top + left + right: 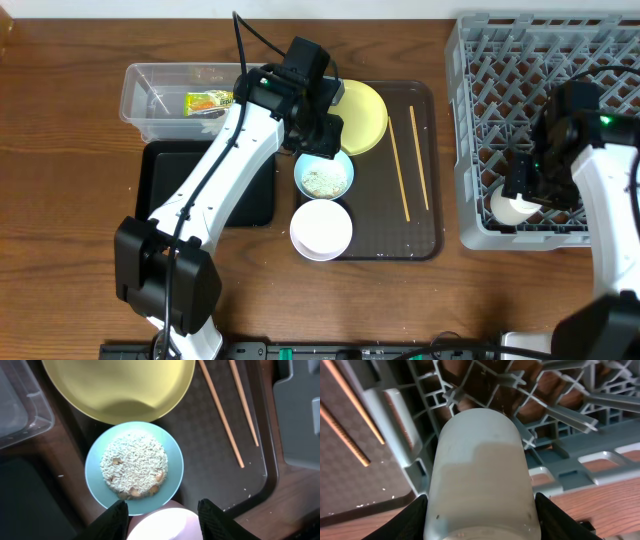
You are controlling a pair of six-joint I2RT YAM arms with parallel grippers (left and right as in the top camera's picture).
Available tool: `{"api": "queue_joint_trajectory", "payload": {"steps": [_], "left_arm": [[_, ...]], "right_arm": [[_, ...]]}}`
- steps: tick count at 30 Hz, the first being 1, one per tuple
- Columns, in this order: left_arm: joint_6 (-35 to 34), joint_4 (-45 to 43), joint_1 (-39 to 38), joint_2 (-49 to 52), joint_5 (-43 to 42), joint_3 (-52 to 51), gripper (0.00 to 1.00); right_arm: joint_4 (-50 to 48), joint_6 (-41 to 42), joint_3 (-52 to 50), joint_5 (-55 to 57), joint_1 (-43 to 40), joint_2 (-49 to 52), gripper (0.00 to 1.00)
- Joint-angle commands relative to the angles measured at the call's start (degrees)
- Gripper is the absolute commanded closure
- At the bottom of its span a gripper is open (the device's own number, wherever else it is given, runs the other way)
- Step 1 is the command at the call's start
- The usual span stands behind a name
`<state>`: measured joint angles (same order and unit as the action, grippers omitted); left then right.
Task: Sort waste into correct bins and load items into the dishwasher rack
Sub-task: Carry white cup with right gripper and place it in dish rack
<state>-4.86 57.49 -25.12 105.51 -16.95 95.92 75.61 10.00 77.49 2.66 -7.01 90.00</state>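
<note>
At the desk's right edge, clasped small white cup (480,460) in right gripper (482,517) inside large grey lattice plastic crate (462,150). Mid-desk, hung left gripper (163,507), spread and empty, above round light blue bowl (95,467) of rice scraps (134,462).

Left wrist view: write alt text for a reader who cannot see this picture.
A light blue bowl of rice scraps sits centre frame on a brown tray. A yellow plate lies above it in frame, wooden chopsticks upper right, and a white bowl shows at the bottom edge between the open jaws.

Brown serving tray (370,215); wooden table (60,120) beneath it.
</note>
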Motion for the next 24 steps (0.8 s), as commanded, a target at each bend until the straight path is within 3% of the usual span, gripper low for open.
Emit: {"api": "queue_joint_trajectory", "payload": {"steps": [1, 6, 10, 24], "left_arm": [[-0.09, 0.28, 0.02, -1.27, 1.62, 1.07, 0.51], [-0.09, 0.28, 0.02, -1.27, 1.62, 1.07, 0.51], [-0.07, 0.24, 0.02, -1.27, 1.64, 1.09, 0.51], [-0.57, 0.70, -0.37, -8.66, 5.66, 1.53, 0.50]], "right_arm": [[-0.42, -0.37, 0.22, 0.96, -0.20, 2.12, 0.44], [-0.90, -0.37, 0.20, 0.90, -0.20, 4.37, 0.26], [-1.40, -0.39, 0.44, 0.02, -0.20, 4.26, 0.18], [-3.15, -1.92, 14.60, -10.69, 4.31, 0.66, 0.19]]}}
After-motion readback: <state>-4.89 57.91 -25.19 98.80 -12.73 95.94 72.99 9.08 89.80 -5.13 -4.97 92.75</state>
